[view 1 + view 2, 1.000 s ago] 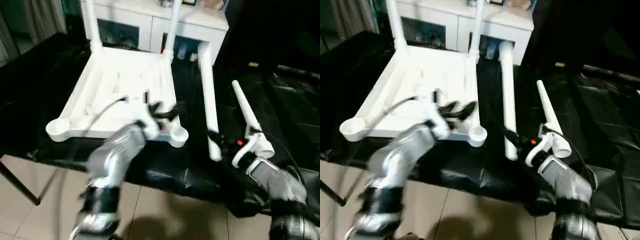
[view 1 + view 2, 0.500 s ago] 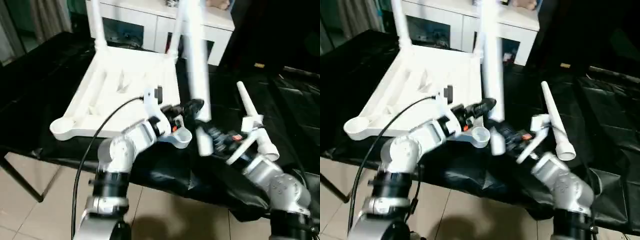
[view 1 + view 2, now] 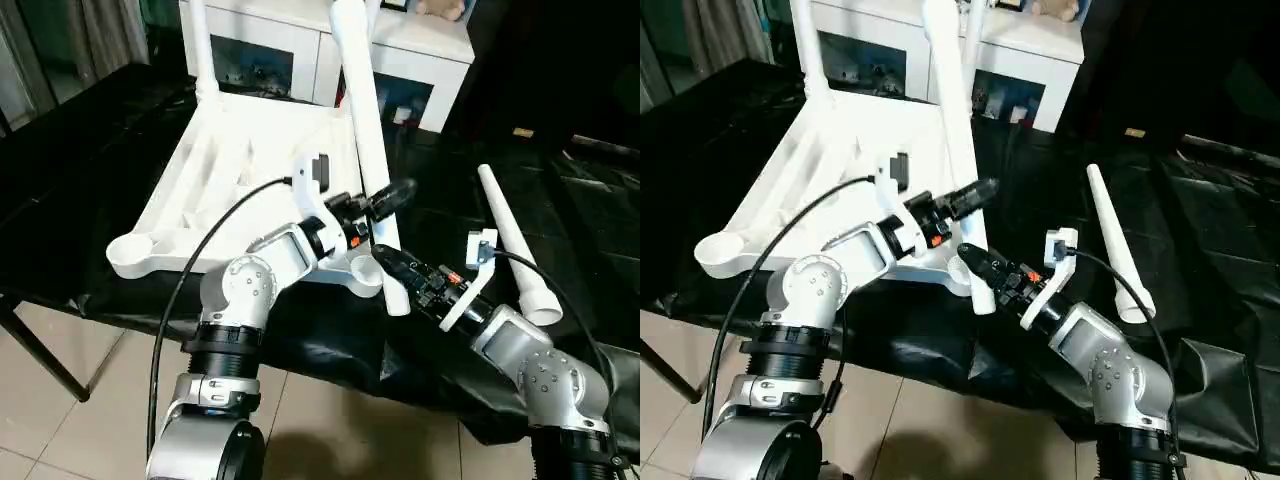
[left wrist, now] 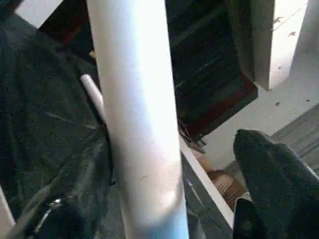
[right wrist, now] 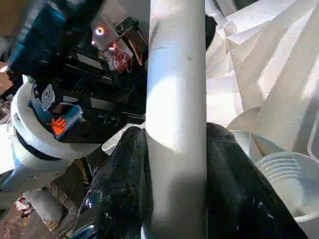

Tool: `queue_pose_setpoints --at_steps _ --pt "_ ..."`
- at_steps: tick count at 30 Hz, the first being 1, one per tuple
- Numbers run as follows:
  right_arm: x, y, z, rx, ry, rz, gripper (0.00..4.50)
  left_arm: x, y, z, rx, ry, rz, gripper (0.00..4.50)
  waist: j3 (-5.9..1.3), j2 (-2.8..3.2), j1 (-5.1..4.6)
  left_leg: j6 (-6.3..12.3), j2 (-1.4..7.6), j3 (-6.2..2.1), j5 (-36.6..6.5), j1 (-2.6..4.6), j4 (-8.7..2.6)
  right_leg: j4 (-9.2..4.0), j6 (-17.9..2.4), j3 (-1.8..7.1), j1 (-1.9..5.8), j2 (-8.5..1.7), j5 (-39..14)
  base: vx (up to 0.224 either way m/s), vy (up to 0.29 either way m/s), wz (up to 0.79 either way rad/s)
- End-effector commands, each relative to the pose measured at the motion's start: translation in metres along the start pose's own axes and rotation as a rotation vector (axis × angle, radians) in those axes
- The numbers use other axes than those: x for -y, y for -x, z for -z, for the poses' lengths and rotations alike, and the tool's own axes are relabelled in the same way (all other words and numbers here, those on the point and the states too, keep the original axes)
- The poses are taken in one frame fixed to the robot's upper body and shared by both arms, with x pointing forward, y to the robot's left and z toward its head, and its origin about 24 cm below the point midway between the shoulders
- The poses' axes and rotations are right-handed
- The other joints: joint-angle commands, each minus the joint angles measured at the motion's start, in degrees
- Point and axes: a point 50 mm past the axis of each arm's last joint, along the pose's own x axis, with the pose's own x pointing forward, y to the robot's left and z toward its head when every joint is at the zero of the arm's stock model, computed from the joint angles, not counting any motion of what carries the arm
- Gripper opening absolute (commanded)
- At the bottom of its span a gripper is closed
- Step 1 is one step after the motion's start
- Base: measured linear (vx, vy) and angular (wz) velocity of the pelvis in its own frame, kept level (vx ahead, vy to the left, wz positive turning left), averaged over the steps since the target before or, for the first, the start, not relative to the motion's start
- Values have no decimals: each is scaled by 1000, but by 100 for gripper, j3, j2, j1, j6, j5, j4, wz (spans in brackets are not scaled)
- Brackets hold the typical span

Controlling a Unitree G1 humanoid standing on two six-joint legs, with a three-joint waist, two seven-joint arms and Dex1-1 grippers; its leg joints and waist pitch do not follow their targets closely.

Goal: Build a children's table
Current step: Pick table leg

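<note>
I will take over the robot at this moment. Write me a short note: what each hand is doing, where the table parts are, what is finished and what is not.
Right hand: shut on the raised leg, near its lower end.
Left hand: at the same leg higher up, fingers open on either side of it.
Table top: upside down on the black work table, two legs standing in its far corners.
Near corner socket: empty, with the raised leg's lower end just beside it, not in.
Spare leg: lying loose on the black cover to the right.
Done: two legs. Left: seat this leg, then the spare one in the other near corner.
</note>
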Motion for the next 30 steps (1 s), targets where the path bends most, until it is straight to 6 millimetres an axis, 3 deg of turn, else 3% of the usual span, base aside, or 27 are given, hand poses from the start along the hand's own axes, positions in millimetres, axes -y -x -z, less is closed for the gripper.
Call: queue_pose_setpoints --at_steps 1,4,8,10,16,17,20,21,22,23,24,25,29,30 --pt "-3 -3 -1 1 18 -7 127 20 -14 -2 -19 -23 77 387 -426 127 32 -166 148 -18 -1552 77 -448 -433 -499 280 317 -348 -1637 0 0 0" --pt "-2 -4 -1 7 25 -2 127 21 -16 2 -35 -28 98 367 -434 146 48 -89 138 3 -1344 70 -435 -384 -683 291 344 -345 -1284 0 0 0" --pt "-2 -6 -1 14 28 -4 127 25 -18 2 -42 -29 136 333 -429 166 89 -25 138 17 -1254 71 -429 -363 -764 297 355 -351 -1256 0 0 0" --pt "-2 -8 -1 9 30 -9 127 26 -18 1 -43 -30 148 317 -423 224 130 -17 139 19 -1314 84 -435 -376 -756 299 349 -363 -1431 0 0 0" --pt "0 -12 4 18 15 3 127 19 -14 -5 -20 -39 115 274 -411 234 160 -57 148 18 -1506 103 -452 -423 -667 299 321 -369 -1740 0 0 0" --pt "0 -12 4 18 15 3 127 19 -14 -5 -20 -39 115 255 -406 200 167 -58 145 17 -1526 94 -460 -426 -632 292 327 -372 -1841 0 0 0" --pt "-2 -16 9 6 4 -2 127 8 -7 -8 -3 -46 62 231 -408 225 159 -94 154 3 -1564 96 -474 -435 -553 293 316 -370 -1922 0 0 0" --pt "-2 -16 9 6 4 -2 127 8 -7 -8 -3 -46 61 219 -406 243 157 -116 154 3 -1592 97 -476 -441 -540 298 310 -368 -1897 0 0 0" --pt "-3 -17 8 6 11 -6 127 6 -5 -9 -3 -49 60 211 -420 450 192 -163 151 -26 -1637 116 -478 -414 -564 298 307 -379 -1832 0 0 0" --pt "-3 -17 8 6 11 -6 127 6 -5 -9 -3 -49 60 205 -420 450 192 -163 151 -26 -1637 116 -478 -414 -564 298 307 -379 -1832 0 0 0" --pt "-3 -17 8 6 11 -6 127 6 -5 -9 -3 -49 60 187 -421 294 155 -147 138 -7 -1653 97 -474 -421 -592 293 334 -348 -1678 0 0 0" --pt "-3 -17 7 12 16 -10 127 5 -4 -10 -5 -51 62 187 -422 368 170 -98 130 14 -1615 115 -459 -436 -647 312 304 -352 -1588 0 0 0" --pt "-3 -19 7 22 24 -11 127 3 -6 -11 -24 -77 69 165 -437 392 182 -29 121 12 -1424 76 -452 -405 -697 301 339 -355 -1532 0 0 0" --pt "-4 -21 8 26 24 -14 127 2 -5 -13 -24 -87 67 165 -440 426 187 -22 119 11 -1425 76 -453 -404 -704 300 339 -360 -1546 0 0 0"
